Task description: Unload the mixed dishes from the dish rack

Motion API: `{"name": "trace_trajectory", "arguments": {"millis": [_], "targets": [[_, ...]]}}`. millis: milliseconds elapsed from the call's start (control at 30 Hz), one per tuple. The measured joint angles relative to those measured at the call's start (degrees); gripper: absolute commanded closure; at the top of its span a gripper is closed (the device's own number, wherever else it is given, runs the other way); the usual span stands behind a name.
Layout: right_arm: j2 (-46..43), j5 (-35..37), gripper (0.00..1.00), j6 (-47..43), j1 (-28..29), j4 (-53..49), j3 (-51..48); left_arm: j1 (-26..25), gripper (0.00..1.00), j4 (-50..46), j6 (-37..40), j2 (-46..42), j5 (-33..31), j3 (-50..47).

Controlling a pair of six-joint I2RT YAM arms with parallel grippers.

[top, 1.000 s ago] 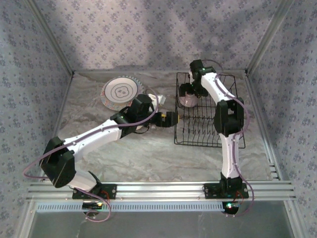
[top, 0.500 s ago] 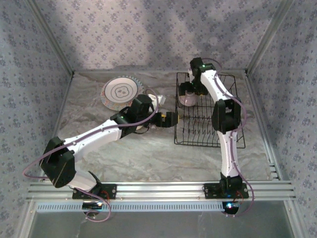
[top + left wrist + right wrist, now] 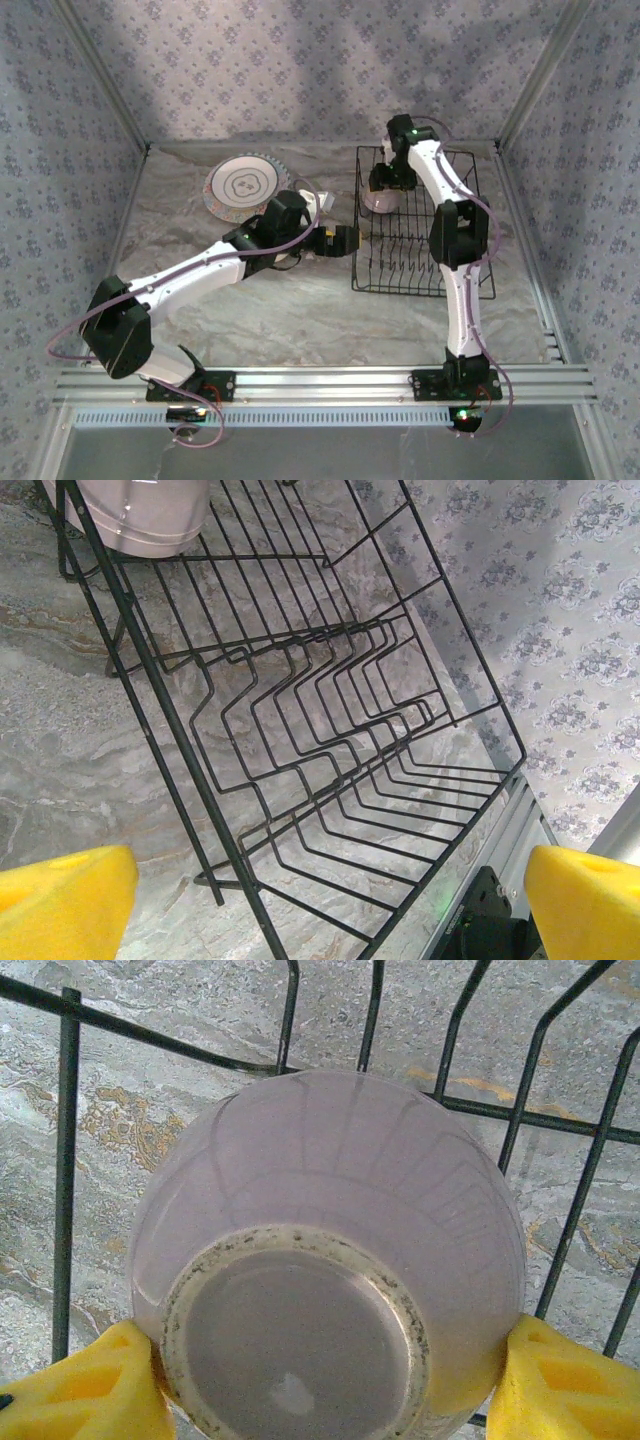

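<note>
Both pads of my right gripper [image 3: 312, 1385] pinch the upturned pale lilac bowl [image 3: 330, 1210] in the dish rack's [image 3: 420, 290] far left corner. The grasp looks made, so next comes a straight lift clear of the wires. My left gripper [image 3: 325, 905] hangs spread beside the rack. I count one bowl, one rack and one plate [image 3: 243, 187], far left.

L hand [image 3: 322, 905] wide open, R hand [image 3: 320, 1385] clamped
</note>
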Motion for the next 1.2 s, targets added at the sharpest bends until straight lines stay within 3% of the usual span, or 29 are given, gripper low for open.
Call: {"name": "trace_trajectory", "arguments": {"millis": [367, 667, 1200], "targets": [[-6.03, -4.22, 0.59, 0.81, -2.80, 2.69, -9.42, 0.00, 0.01, -0.02, 0.15, 0.00, 0.04, 0.00], [-17.03, -9.88, 0.61, 5.09, -6.25, 9.75, -25.40, 0.04, 0.03, -0.50, 0.98, 1.33, 1.05, 2.49], [-31.34, -25.18, 0.61, 16.61, -16.20, 31.39, -50.64, 0.42, 0.10, -0.42, 1.51, 15.43, 9.29, 15.23]]}}
